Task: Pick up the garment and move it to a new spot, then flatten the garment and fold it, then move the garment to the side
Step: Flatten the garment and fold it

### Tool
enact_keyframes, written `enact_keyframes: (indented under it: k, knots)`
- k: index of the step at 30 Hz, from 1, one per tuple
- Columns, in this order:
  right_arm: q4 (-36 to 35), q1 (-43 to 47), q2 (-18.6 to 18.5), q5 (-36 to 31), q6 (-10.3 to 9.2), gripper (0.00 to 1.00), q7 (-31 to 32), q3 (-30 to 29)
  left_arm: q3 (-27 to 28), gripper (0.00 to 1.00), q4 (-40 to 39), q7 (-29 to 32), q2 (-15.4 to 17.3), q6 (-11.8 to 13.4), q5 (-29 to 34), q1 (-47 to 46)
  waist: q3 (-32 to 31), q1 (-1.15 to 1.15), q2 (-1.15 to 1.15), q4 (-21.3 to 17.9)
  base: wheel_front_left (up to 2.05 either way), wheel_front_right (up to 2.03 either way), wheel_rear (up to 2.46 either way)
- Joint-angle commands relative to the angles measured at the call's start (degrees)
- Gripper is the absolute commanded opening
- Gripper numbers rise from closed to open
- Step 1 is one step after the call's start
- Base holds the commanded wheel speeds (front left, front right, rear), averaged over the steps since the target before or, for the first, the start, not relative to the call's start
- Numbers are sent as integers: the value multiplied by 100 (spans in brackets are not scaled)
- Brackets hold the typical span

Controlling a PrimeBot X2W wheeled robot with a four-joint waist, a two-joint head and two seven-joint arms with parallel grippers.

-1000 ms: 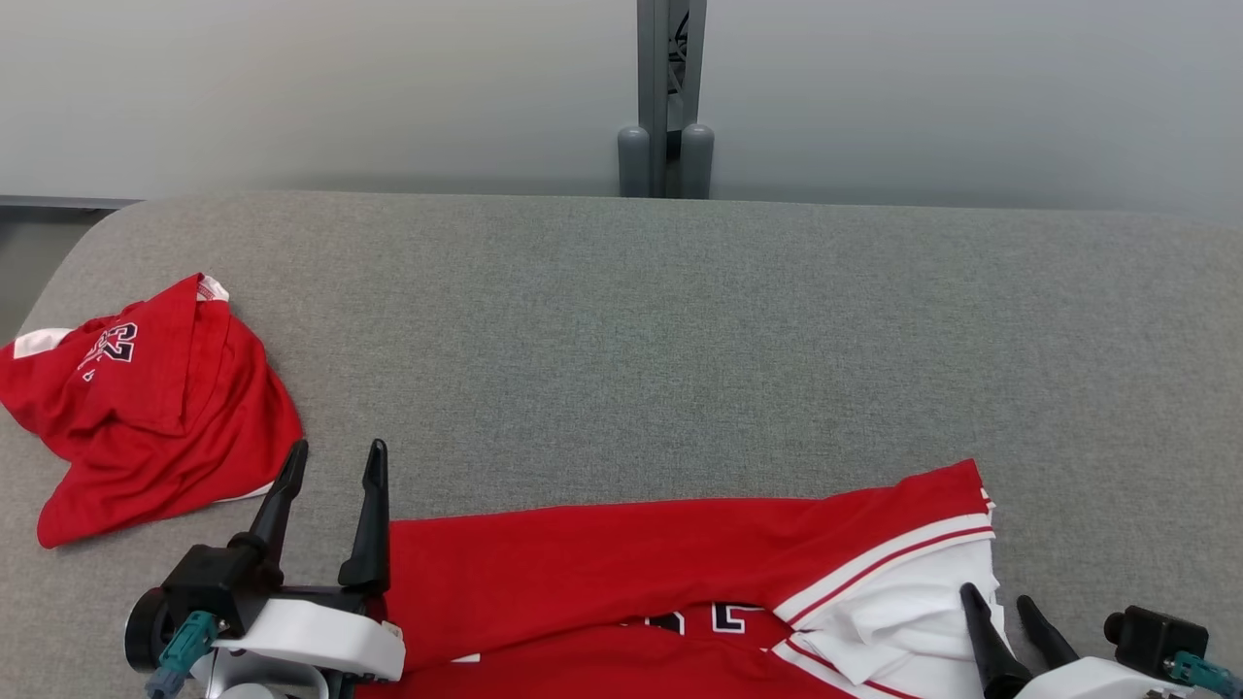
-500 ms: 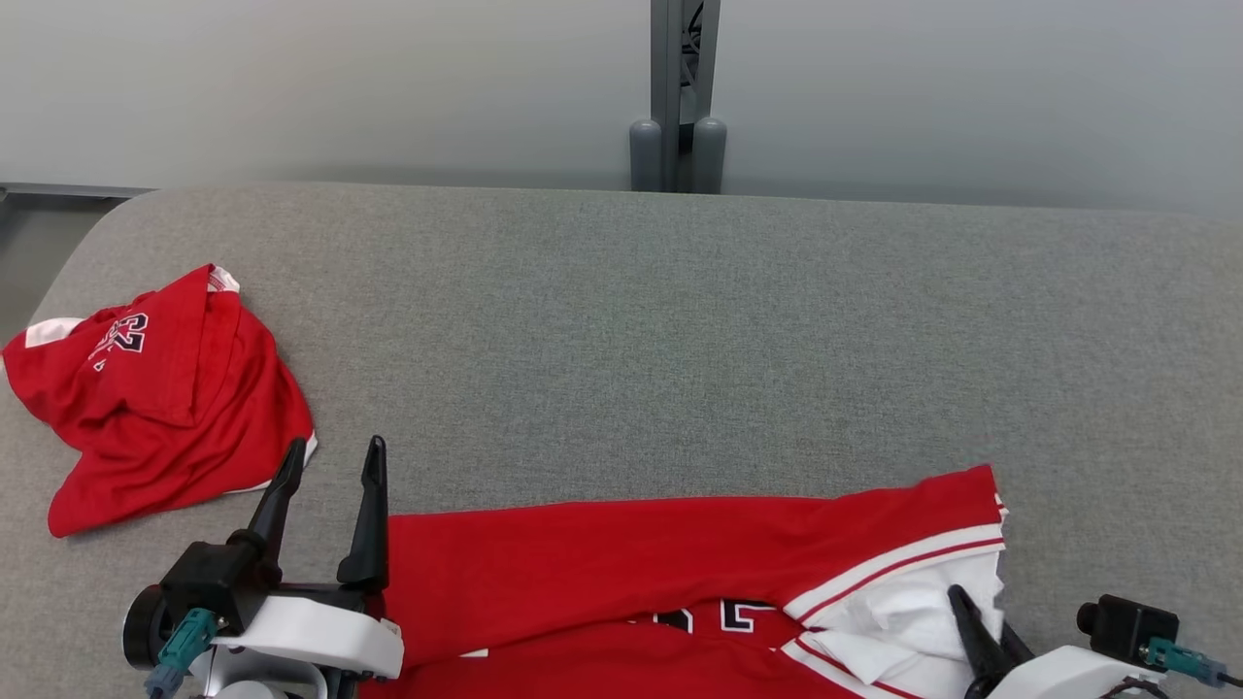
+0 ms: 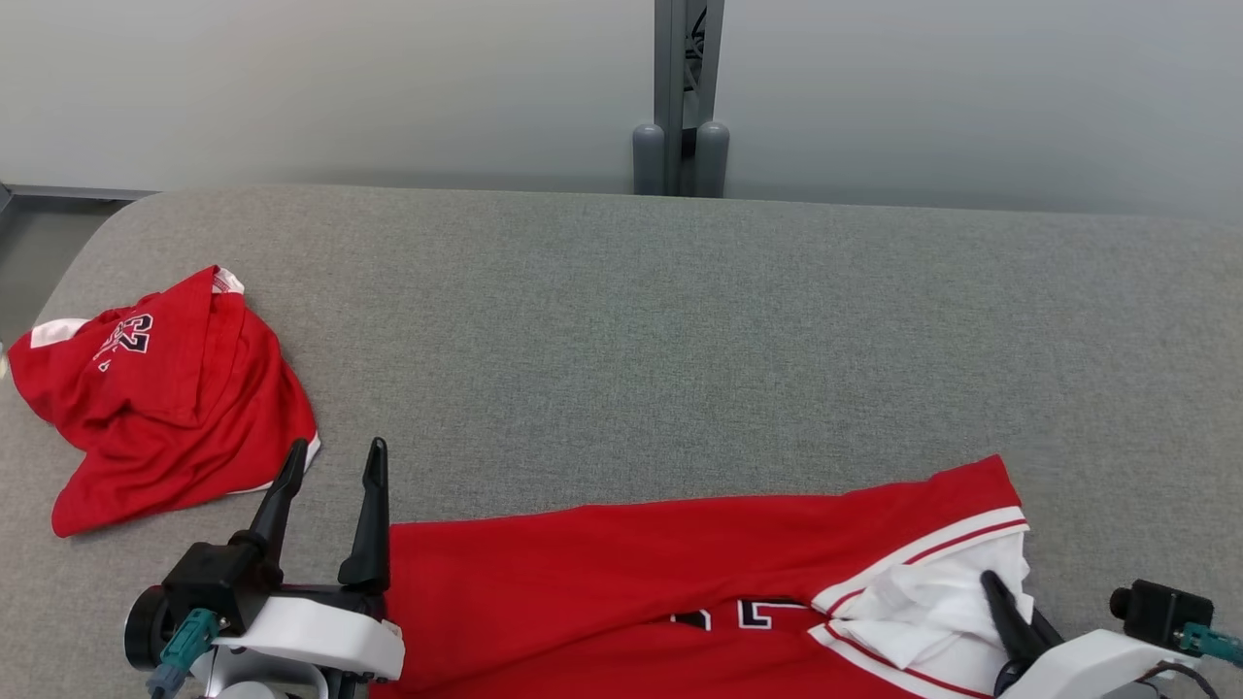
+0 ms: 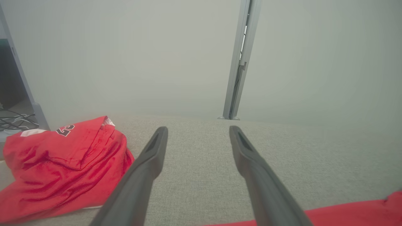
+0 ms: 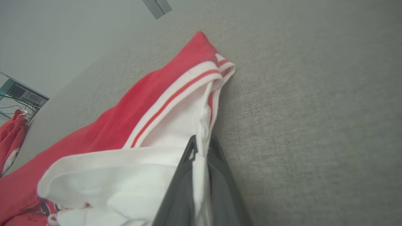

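Garment [image 3: 621,573]: laid out at 6 o'clock.
Right gripper [image 3: 1005,597]: 5 o'clock, pinched on its white sleeve fold.
Left gripper [image 3: 338,449]: 7 o'clock, spread, nothing held.
Lift: to be kept slow, so the thin fold is not lost.

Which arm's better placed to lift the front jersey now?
Right. The right gripper is shut on the white fabric at the right end of the front jersey. The left gripper hangs open beside its left edge, gripping nothing.
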Motion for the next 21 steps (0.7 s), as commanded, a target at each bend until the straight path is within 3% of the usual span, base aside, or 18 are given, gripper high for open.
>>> enact_keyframes:
  k: [1,14,21]
  knots:
    - [98,-77,-222,63,-30,0,-67,-75,-3,100,9,-18,18,22,-25,-35,-14,0,0,-6,0,0,0]
    - [689,-575,-1301,33,-23,0,-94,-235,-44,100,66,-18,18,11,-37,-25,-75,0,0,-3,0,0,0]
    - [760,-768,-1529,151,-21,0,-93,-185,-50,100,82,-18,18,32,-69,3,-76,0,0,-6,0,0,0]
